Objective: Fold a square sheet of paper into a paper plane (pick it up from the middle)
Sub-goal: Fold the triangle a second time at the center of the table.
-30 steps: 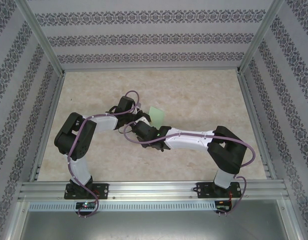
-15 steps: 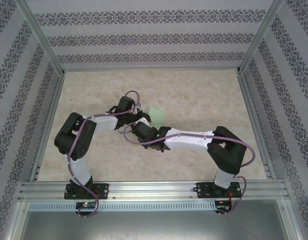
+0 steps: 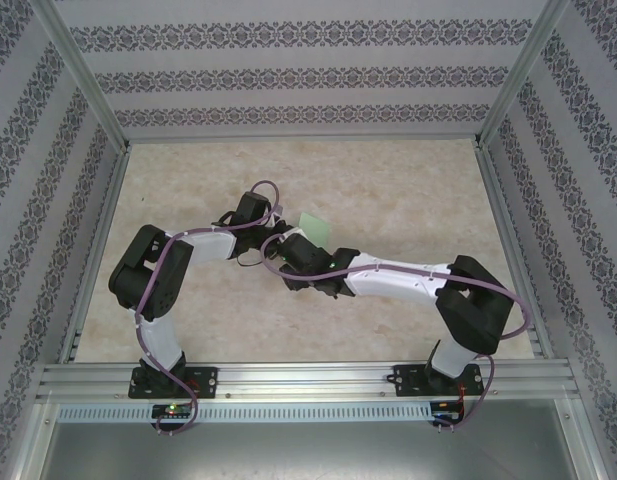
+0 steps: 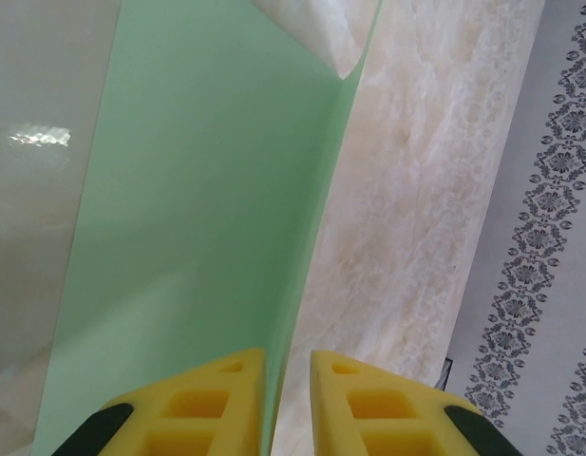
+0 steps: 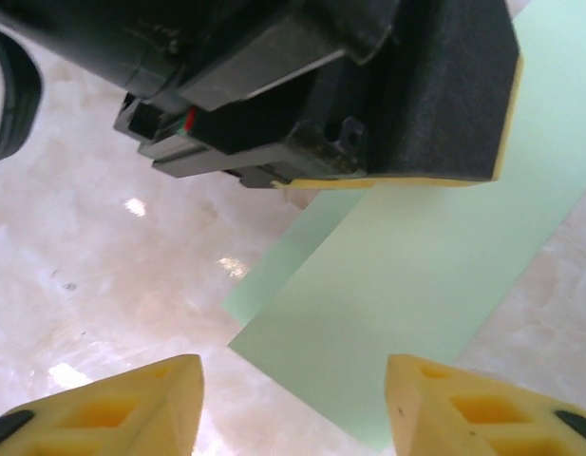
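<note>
The square sheet of paper (image 3: 315, 228) is pale green and folded over on itself, with layered edges showing in the right wrist view (image 5: 416, 285). It rises off the table in the left wrist view (image 4: 198, 237). My left gripper (image 4: 288, 399) is shut on its near edge, the paper running down into the narrow slit between the yellow fingers. In the top view the left gripper (image 3: 281, 232) sits at the paper's left side. My right gripper (image 5: 293, 408) is open, with the paper's lower corner ahead of its fingers and nothing between them. One black left finger (image 5: 444, 95) crosses above the paper.
The beige marbled table (image 3: 408, 200) is fenced by an aluminium frame (image 3: 298, 137) and patterned walls. Both arms meet near the table's middle, wrists close together, the right forearm (image 3: 398, 278) stretching in from the right.
The right arm has drawn back to the right, its elbow shifting right too. The left gripper and the paper have stayed put.
</note>
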Available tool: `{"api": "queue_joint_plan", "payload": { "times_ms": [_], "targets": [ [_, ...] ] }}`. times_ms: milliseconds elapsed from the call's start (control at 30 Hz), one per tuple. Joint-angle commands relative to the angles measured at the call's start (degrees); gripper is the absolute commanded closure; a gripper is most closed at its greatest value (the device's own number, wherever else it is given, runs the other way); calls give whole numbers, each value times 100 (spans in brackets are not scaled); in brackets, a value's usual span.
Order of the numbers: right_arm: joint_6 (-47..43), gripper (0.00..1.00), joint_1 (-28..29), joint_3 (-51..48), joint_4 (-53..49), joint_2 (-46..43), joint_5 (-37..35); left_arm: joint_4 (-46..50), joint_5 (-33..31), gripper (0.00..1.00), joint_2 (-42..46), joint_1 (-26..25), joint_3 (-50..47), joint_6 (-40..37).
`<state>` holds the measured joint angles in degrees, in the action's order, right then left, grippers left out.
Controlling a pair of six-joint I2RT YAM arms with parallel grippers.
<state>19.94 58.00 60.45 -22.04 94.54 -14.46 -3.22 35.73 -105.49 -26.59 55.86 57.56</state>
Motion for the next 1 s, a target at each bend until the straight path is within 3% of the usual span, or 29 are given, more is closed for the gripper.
{"api": "queue_joint_plan", "payload": {
  "times_ms": [0, 200, 433, 633, 800, 933, 967],
  "targets": [
    [46, 42, 71, 125, -50, 145, 81, -1, 73, 79, 26, 42, 128, 13],
    [140, 39, 228, 514, -406, 642, -648, 2, 91, 79, 59, 46, 119, 28],
    [236, 46, 295, 376, -404, 599, -1123, 13, 91, 79, 64, 46, 132, 44],
    [212, 67, 298, 429, -432, 497, -1211, 59, 51, 79, 57, 44, 159, 16],
    [231, 75, 284, 303, -398, 388, -1226, 105, 57, 79, 51, 46, 189, -8],
    [214, 98, 165, 250, -367, 289, -944, 127, 53, 79, 47, 39, 190, -17],
    [186, 100, 130, 223, -342, 269, -842, 133, 54, 79, 50, 35, 193, -25]
  ]
}}
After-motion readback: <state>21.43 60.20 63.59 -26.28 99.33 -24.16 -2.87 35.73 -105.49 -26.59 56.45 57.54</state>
